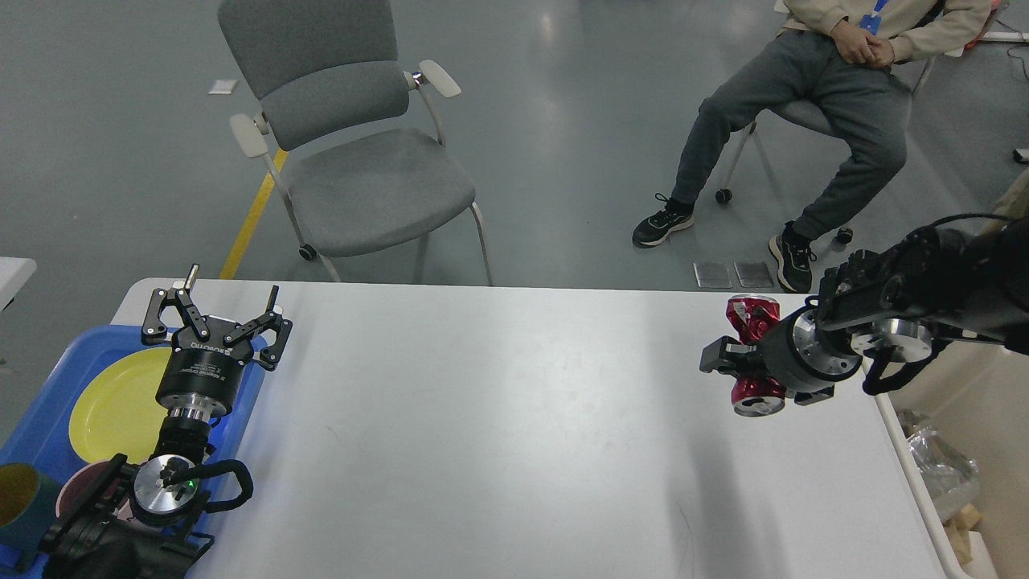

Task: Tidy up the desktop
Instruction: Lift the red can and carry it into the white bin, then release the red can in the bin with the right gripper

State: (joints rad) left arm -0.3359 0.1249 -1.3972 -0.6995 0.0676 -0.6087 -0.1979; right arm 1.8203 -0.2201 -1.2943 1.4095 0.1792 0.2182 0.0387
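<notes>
Your right arm enters from the right edge of the frame and reaches leftward at mid-height. Its right hand [735, 366] is clamped across the pinched middle of a crushed red can [749, 354], which lies roughly level on its side, its silver base facing toward you. Can and hand sit over the right end of the bench [514, 418]; the can is lifted clear of the surface.

Your left arm rises from the lower left corner. Its left hand [217, 315] points up-frame with both fingers spread wide and nothing between them, over the far edge of a blue tray [48, 402] that holds a yellow plate [112, 406].

The bench is a large white top with rounded corners, filling the lower half of the frame, smooth apart from faint scuffs. A cream bin [977, 418] stands at its right end.
</notes>
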